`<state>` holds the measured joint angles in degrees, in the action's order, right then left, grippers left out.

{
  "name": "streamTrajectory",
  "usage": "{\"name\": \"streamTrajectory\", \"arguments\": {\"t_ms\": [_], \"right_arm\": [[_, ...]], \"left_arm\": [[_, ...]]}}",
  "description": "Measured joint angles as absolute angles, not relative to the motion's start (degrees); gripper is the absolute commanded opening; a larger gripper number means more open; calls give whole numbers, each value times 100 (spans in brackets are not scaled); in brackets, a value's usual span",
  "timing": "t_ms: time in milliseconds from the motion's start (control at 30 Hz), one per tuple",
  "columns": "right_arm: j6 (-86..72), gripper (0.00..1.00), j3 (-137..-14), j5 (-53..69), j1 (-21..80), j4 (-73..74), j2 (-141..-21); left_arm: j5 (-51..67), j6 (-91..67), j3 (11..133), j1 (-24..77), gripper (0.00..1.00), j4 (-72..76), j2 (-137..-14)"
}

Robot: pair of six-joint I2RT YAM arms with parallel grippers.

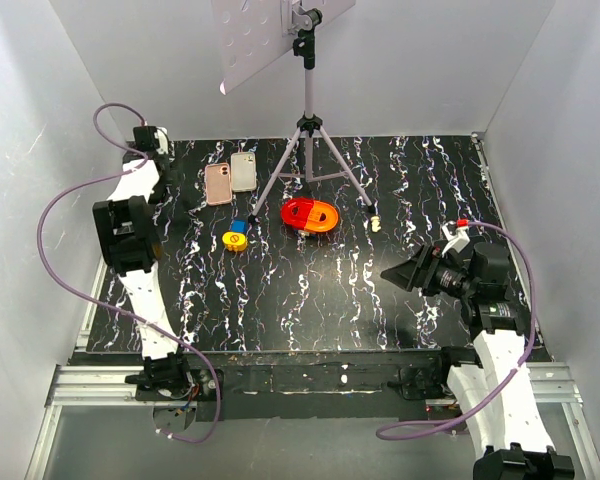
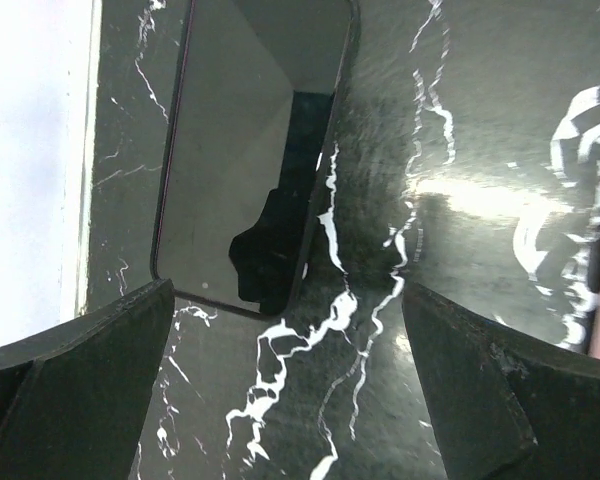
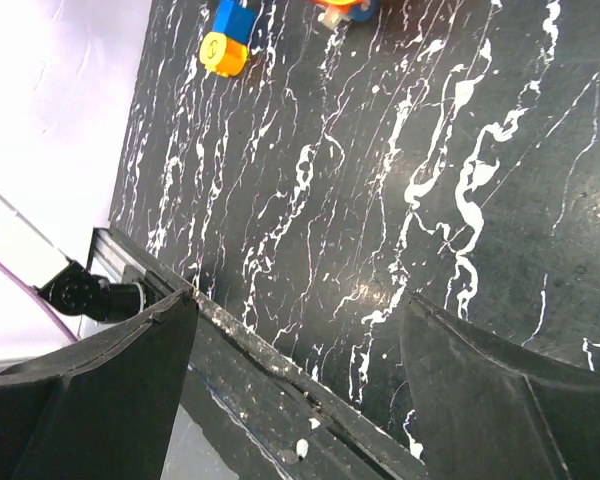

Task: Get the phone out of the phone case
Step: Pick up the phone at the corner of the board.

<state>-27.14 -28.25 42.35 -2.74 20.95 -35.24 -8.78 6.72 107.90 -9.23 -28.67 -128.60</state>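
Bright, even overhead light; walls (image 1: 100, 60) blown out white. Glare patch on glossy bench (image 2: 460, 190) right of phone (image 2: 250, 150). Left claw (image 2: 288, 300) fingers (image 2: 80, 380) dark, soft-focus.

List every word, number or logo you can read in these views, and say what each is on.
"S" or "5": a single dark mark on the yellow disc, too blurred to be sure.
On the dark phone screen: nothing, only reflections.
On the pink phone-shaped item and the grey phone-shaped item: too small to read anything.
On the red-orange object: no text seen.
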Motion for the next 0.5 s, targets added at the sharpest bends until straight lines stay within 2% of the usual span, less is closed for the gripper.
{"name": "streamTrajectory", "arguments": {"t_ms": [167, 500], "right_arm": [[-2714, 87, -2821, 4298, -67, 2279, -3457], [-2714, 86, -2821, 4303, 528, 2379, -3743]], "left_arm": [[-1144, 1074, 10908, -926, 98, -2818, -13369], [-956, 1404, 12309, -976, 98, -3297, -14193]]}}
